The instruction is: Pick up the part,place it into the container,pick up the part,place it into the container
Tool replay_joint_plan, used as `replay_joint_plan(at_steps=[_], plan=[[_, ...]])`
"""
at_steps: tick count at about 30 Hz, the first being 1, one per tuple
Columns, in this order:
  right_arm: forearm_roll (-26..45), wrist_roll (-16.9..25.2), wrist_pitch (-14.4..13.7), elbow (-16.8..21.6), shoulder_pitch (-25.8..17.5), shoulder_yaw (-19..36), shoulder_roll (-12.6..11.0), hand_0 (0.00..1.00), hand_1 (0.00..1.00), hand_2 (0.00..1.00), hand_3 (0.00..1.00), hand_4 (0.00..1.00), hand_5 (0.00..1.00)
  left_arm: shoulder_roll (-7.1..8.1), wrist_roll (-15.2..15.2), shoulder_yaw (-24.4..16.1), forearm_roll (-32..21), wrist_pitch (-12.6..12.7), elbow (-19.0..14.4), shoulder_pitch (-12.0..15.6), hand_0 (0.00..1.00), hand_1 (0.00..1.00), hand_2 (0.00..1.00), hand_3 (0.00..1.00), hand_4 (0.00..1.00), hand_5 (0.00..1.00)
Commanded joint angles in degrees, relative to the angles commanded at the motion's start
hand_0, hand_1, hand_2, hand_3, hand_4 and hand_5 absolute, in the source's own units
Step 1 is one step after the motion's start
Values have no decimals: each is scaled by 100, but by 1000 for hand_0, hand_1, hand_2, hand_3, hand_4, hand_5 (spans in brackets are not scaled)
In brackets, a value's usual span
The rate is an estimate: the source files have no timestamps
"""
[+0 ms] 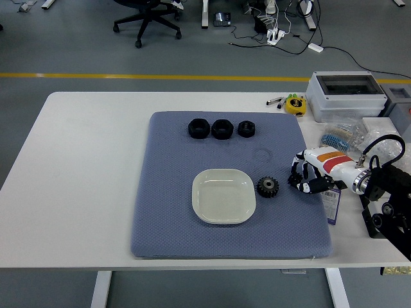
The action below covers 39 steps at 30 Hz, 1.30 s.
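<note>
One black gear (268,187) is lying on the blue mat (167,218), just right of the empty white dish (223,196). Right hand (307,178) is down at the mat beside it, fingers closed around a second, smaller black gear.

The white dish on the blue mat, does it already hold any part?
No, the white dish is empty; the black gear lies on the blue mat just to its right.

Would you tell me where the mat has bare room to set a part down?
Free: the mat left of the dish, and its front strip. Crowded: the three black parts at the back, and the gear between dish and right hand.
</note>
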Motion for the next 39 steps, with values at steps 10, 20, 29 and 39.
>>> replay_joint_plan(at_steps=[10, 20, 29, 39], plan=[[-106, -16, -63, 582, -75, 288, -87, 2, 96, 255, 465, 832, 200, 4, -2, -2, 5, -5, 2, 7, 683, 639, 650, 553, 615, 582], [-551, -230, 377, 769, -58, 431, -88, 59, 182, 346, 504, 720, 336, 5, -2, 3, -3, -6, 1, 4, 683, 639, 650, 553, 616, 582], [-884, -325, 631, 627, -71, 514, -54, 241, 327, 604, 824, 998, 497, 4, 9, -9, 29, -13, -1, 6, 683, 637, 648, 553, 616, 582], [-814, -328, 596, 418, -55, 443, 0, 237, 323, 620, 829, 998, 506, 1, 6, 4, 9, -11, -3, 9, 682, 637, 648, 553, 616, 582]])
